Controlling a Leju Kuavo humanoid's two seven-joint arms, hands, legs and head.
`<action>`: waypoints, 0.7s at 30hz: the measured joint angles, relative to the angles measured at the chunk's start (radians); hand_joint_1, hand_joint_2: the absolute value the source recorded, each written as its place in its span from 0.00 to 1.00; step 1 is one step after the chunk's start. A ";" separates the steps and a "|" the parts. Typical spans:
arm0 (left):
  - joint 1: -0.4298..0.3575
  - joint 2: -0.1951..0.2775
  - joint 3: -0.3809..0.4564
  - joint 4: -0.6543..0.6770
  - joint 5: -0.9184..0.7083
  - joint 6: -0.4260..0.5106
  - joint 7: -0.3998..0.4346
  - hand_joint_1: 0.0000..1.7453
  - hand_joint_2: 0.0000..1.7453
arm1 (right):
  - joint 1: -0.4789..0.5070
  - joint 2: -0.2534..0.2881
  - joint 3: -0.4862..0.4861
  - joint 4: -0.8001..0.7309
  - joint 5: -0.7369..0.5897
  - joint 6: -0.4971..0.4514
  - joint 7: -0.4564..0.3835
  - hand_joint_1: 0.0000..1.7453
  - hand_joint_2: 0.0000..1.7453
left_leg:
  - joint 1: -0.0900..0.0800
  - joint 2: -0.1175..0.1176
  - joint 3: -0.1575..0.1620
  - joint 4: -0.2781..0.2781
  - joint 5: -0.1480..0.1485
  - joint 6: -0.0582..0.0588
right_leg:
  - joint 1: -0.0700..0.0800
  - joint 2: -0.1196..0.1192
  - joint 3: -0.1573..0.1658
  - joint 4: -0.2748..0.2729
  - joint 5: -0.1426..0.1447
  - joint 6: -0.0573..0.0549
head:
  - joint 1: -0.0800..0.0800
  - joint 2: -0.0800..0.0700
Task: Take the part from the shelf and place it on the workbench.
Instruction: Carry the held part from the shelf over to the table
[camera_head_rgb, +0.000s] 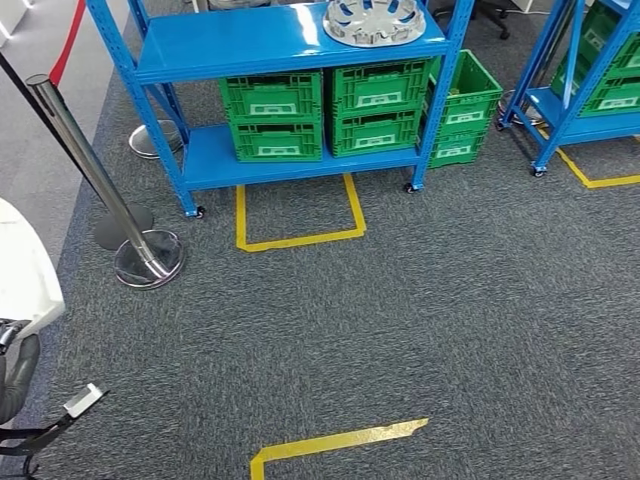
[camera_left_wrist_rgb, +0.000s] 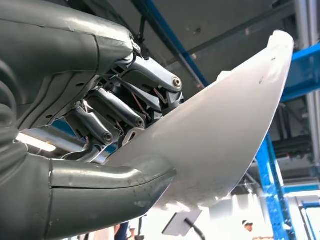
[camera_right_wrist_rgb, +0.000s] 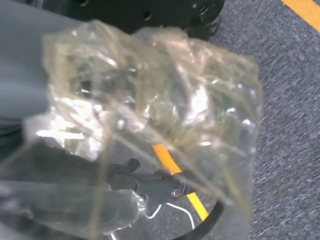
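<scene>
A white curved panel part (camera_head_rgb: 23, 270) juts in at the left edge of the head view. My left hand (camera_head_rgb: 15, 370) is below it. In the left wrist view my left hand (camera_left_wrist_rgb: 113, 115) grips the white part (camera_left_wrist_rgb: 219, 135), thumb under its edge and dark fingers on its other face. In the right wrist view, crumpled clear plastic (camera_right_wrist_rgb: 151, 90) lies over my right hand (camera_right_wrist_rgb: 151, 185). Dark fingers show through the plastic above grey carpet. How those fingers lie is unclear.
A blue shelf (camera_head_rgb: 287, 45) stands ahead with a silver hubcap (camera_head_rgb: 373, 20) on top and green crates (camera_head_rgb: 324, 110) below. A chrome stanchion (camera_head_rgb: 90, 170) leans at the left. Yellow tape (camera_head_rgb: 298, 240) marks the carpet. A second blue shelf (camera_head_rgb: 581, 100) is at the right.
</scene>
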 joint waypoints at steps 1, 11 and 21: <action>-0.002 0.001 -0.001 0.001 0.000 0.000 0.000 1.00 1.00 | 0.001 0.001 0.000 0.000 0.000 0.000 0.001 0.00 0.00 | 0.000 0.000 -0.001 0.001 0.000 0.007 | 0.000 0.000 -0.002 0.000 0.003 -0.002 | 0.000 0.000; -0.004 0.002 -0.008 0.010 0.001 0.000 0.005 1.00 1.00 | 0.002 0.001 0.001 0.000 0.005 0.000 0.006 0.00 0.00 | 0.008 -0.001 -0.004 -0.004 0.022 -0.015 | 0.011 -0.003 -0.012 0.009 0.009 -0.016 | 0.000 0.000; -0.005 0.002 -0.015 0.017 0.001 0.000 0.007 1.00 1.00 | 0.002 0.001 0.003 0.000 0.005 -0.001 0.006 0.00 0.00 | 0.007 -0.001 -0.011 -0.003 0.022 -0.022 | 0.009 -0.003 -0.017 0.010 0.010 -0.016 | 0.000 0.000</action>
